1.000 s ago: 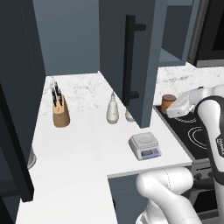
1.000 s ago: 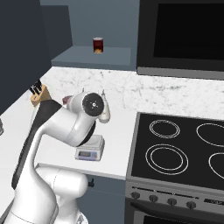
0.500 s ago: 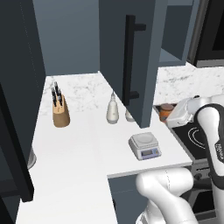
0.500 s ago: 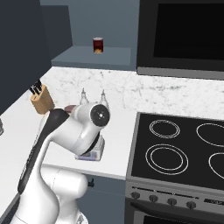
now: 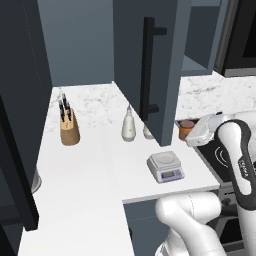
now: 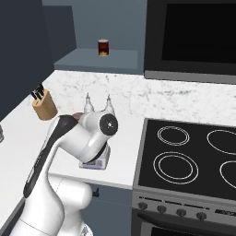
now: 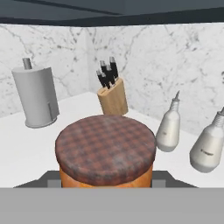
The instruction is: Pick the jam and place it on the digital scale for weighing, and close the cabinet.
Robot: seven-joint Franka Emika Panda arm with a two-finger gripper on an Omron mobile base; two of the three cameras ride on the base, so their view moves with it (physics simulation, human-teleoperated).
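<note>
The jam (image 5: pixel 185 129) is a squat orange jar with a brown checked lid, and my gripper (image 5: pixel 194 131) is shut on it. It hangs just above the counter, right of the open cabinet door (image 5: pixel 165 60) with its long black bar handle (image 5: pixel 148 65). From the hand view the jam's lid (image 7: pixel 106 146) sits close at the bottom centre, hiding my fingertips. The digital scale (image 5: pixel 165 166), light grey with a bluish display, stands near the counter's front edge, left of and nearer than the jam. My arm covers most of the scale (image 6: pixel 95 162) in the right base view.
A knife block (image 5: pixel 69 127) and two white teardrop bottles (image 5: pixel 129 126) stand on the marble counter (image 5: pixel 95 165). A paper towel roll (image 7: pixel 36 96) stands at the far left. The black stove (image 6: pixel 193 156) lies to the right. A small dark jar (image 6: pixel 103 47) sits on the open shelf.
My hand has come down and slightly left with the jam, from beside the cabinet door's lower edge toward the counter near the scale.
</note>
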